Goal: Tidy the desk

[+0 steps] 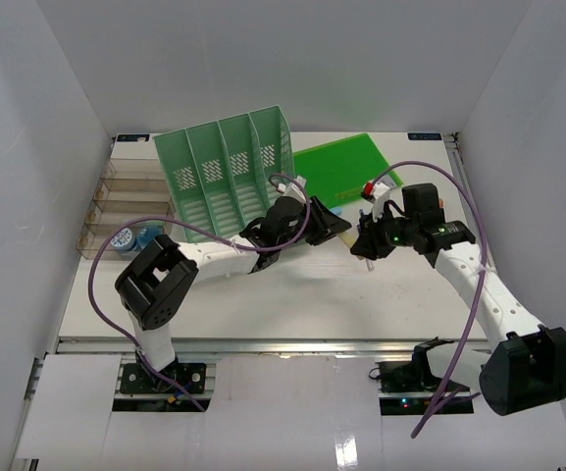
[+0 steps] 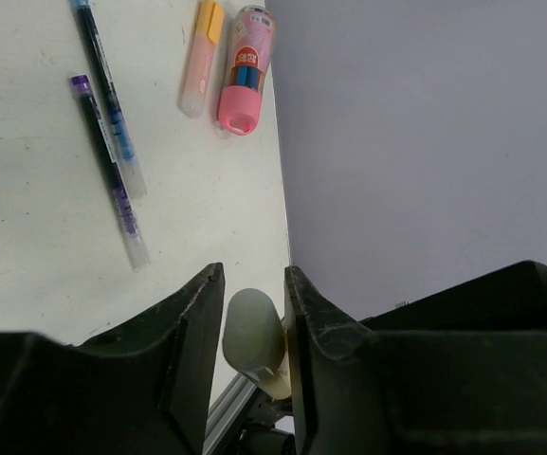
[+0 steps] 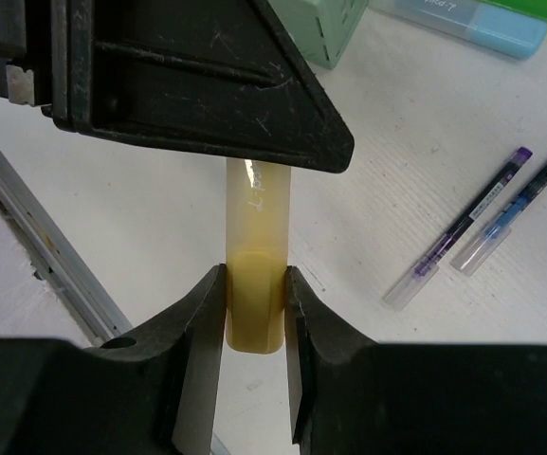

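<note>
The desk [image 1: 263, 304] is a wide white tabletop with metal rails. Both grippers meet above its middle. My right gripper [image 3: 254, 275] is shut on the butt end of a yellow marker [image 3: 254, 218]. My left gripper [image 2: 254, 280] is closing round the marker's other, pale end [image 2: 252, 327]. In the top view the left gripper [image 1: 339, 228] and the right gripper [image 1: 363, 243] are tip to tip and hide most of the marker. The left gripper's black body [image 3: 188, 76] covers the marker's far end in the right wrist view.
A mint-green file rack [image 1: 229, 172] stands at the back, a green pad [image 1: 341, 167] to its right, and a clear compartment tray [image 1: 126, 201] at the left. A purple pen [image 3: 458, 227], a blue pen [image 3: 515, 209], a pink tube [image 2: 245, 71] and an orange highlighter [image 2: 202, 57] lie on the desk.
</note>
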Robot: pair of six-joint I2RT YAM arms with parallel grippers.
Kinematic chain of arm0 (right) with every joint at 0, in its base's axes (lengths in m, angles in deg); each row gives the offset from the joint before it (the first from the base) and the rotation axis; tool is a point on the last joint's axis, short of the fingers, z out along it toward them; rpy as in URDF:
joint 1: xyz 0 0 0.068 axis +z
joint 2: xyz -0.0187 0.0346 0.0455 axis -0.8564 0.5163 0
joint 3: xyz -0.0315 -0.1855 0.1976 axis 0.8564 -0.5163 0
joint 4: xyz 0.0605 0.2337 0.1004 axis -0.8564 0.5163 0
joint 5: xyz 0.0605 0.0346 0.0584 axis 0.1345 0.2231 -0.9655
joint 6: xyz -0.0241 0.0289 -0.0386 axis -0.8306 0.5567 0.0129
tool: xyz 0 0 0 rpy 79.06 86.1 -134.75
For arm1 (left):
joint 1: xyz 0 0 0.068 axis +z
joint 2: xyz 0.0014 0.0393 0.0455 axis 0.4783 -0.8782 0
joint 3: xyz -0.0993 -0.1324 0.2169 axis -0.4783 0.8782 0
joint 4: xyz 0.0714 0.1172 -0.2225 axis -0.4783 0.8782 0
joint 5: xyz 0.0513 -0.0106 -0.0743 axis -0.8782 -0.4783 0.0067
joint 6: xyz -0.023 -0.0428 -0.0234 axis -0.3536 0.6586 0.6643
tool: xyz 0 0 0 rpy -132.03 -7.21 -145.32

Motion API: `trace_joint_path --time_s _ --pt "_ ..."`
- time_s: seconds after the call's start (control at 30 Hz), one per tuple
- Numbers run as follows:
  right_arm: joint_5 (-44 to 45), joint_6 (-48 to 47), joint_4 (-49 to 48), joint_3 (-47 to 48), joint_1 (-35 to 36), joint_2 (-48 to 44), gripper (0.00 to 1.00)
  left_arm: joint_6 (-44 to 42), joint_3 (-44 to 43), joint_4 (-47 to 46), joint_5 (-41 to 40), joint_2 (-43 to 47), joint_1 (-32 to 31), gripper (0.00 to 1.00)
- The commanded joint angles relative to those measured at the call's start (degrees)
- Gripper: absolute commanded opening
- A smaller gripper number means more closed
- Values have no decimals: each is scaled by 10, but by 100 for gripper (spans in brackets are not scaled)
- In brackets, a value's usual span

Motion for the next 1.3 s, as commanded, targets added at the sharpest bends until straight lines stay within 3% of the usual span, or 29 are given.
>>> trace_joint_path --time_s 0.0,0.13,0.23,0.27,0.3,0.57,0.67,0.77,0.9,1.0,1.13,1.27 --pt "-32 11 -8 7 -1 0 10 0 -6 -3 3 12 -6 24" --pt "-38 7 -9 11 -1 14 34 -14 -7 22 2 29 -8 7" --pt "-65 -15 -4 13 -2 18 82 -36 -7 54 -5 51 -8 0" --pt "-76 -28 0 14 -2 16 94 -43 -6 69 -10 62 -8 0" --pt "-86 -51 5 14 -3 12 97 -55 -5 89 -19 83 -8 0" --pt "-241 -149 14 -17 -80 -45 90 -120 63 342 -170 351 37 0" --pt "-272 -167 5 -40 -104 -43 91 -121 99 439 -152 496 168 0" --pt "-291 -170 -2 -59 -125 -30 91 -157 99 508 -116 561 323 0" --pt "-295 -170 0 -63 -148 -20 91 -206 56 557 -33 549 522 0" --pt "-297 -169 -1 -67 -155 -21 91 -194 70 522 57 521 670 0" --pt "-304 -167 -1 -71 -159 -24 91 -149 97 451 139 477 783 0" --pt "-309 -163 -1 -71 -175 -23 91 -110 90 387 137 383 809 0"
